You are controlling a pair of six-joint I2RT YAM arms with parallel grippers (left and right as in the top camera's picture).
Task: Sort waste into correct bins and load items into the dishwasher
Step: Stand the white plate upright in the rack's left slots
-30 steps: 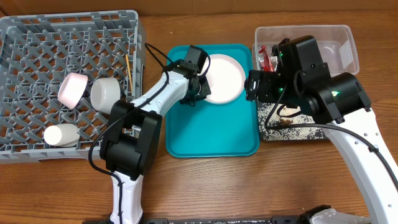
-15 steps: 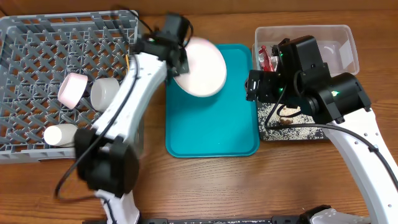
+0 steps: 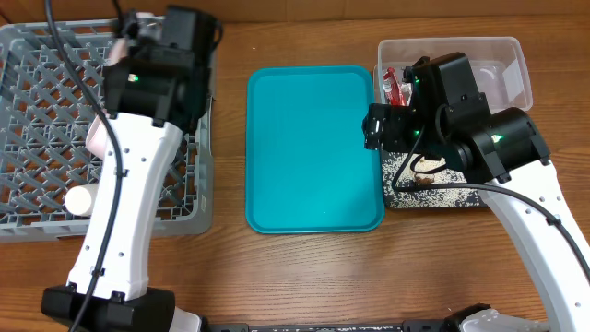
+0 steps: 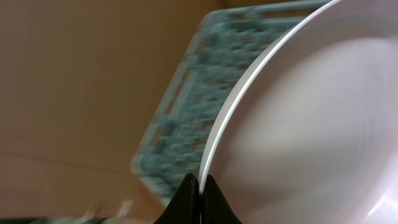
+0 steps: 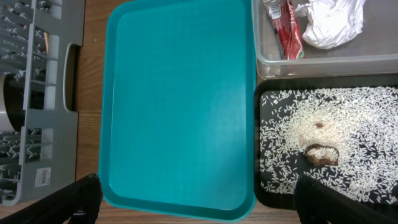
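Left gripper (image 4: 198,198): clamped on the plate (image 4: 311,124) rim; the plate rises up and right from the fingers, rack (image 4: 186,118) beyond.
Right gripper (image 5: 199,202): spread wide, holding nothing; teal tray (image 5: 180,93) ahead, between the fingers.
Rice (image 5: 323,130): in black tray (image 5: 262,198), ahead of one finger.

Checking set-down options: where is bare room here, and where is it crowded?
Free: the whole teal tray, between the dish rack and the clear tub and black tray; also the table in front of it. Crowded: black tray strewn with rice; tub holds wrapper and tissue.
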